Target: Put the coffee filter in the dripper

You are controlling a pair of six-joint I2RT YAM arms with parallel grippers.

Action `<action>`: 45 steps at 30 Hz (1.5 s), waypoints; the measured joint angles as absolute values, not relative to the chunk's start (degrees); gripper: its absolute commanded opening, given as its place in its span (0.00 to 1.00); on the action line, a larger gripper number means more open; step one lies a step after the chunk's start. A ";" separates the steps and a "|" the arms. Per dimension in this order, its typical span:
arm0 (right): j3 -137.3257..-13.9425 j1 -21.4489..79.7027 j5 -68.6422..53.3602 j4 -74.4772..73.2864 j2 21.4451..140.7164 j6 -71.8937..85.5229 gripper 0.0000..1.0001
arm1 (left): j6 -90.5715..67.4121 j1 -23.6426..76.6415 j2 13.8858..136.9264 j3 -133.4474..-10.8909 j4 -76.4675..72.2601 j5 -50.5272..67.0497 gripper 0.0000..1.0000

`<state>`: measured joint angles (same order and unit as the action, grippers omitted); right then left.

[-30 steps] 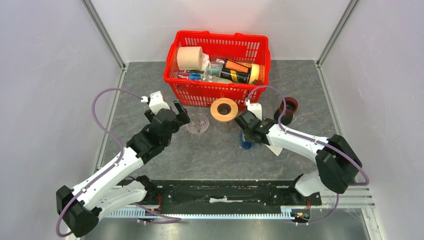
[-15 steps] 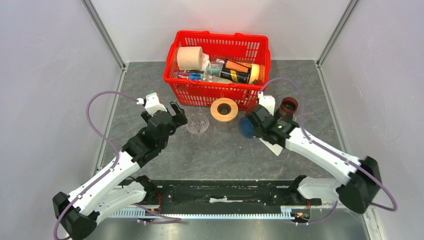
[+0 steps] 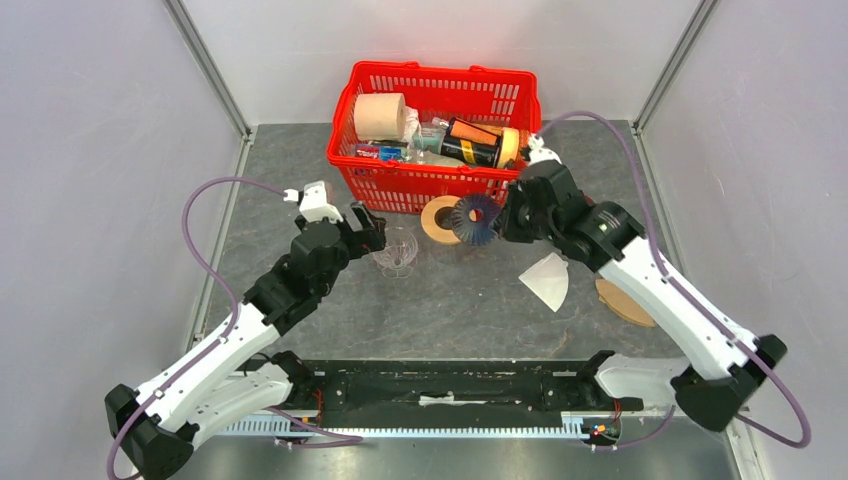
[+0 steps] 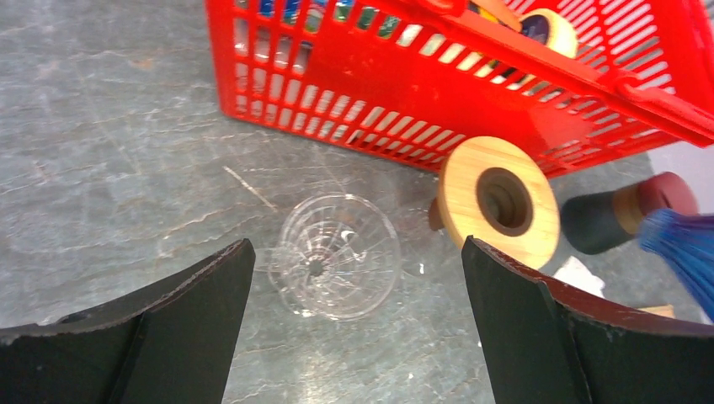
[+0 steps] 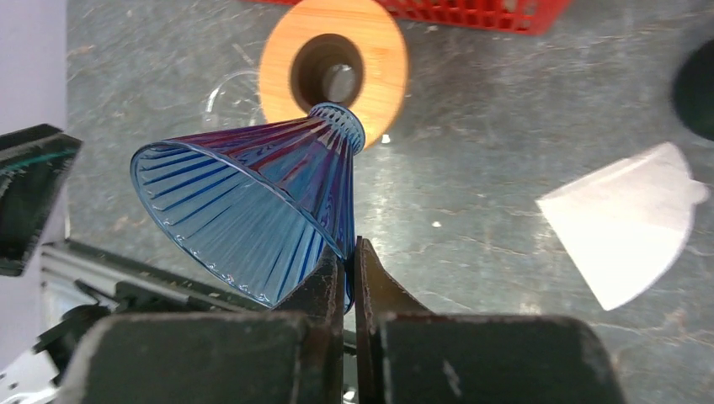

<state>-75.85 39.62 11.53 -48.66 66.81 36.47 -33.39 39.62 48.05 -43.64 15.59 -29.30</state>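
- right gripper [image 5: 352, 252] is clamped shut on the rim wall of the blue dripper [image 5: 253, 210]; the cone hangs tilted, its narrow end close by the wooden ring [image 5: 333, 63]; I judge it is meant to seat in that ring, so it needs levelling first
- filter [image 3: 547, 280] lies flat on the table [image 3: 450, 310], right of centre, apart from both grippers and not yet in any dripper
- left gripper [image 4: 355, 252] stands wide open and holds nothing; its jaws frame the glass cone [image 4: 337, 257], perhaps ready to steady it
- basket [image 3: 430, 190] at the middle of the far edge blocks the room just behind ring and glass cone; bare table lies toward the near edge
- a disc [image 3: 625, 300] sits near the filter, toward the right edge
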 measured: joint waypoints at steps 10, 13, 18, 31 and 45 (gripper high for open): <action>-83.09 35.77 -2.55 -47.18 82.08 39.05 0.00 | -33.45 39.62 51.31 -43.64 10.22 -19.00 1.00; -83.15 34.54 -2.98 -46.78 84.23 39.20 0.00 | -33.45 39.62 51.96 -43.64 9.98 -17.78 1.00; -84.09 32.36 -4.99 -45.78 86.50 39.20 0.00 | -33.45 39.62 52.95 -43.64 8.08 -16.29 1.00; -85.36 29.82 -10.79 -44.91 91.72 40.01 0.00 | -33.47 39.62 65.04 -50.43 4.10 -13.47 0.89; -91.50 29.30 -11.75 -51.46 97.08 40.23 0.00 | -33.58 39.62 74.37 -56.88 4.14 -11.86 0.60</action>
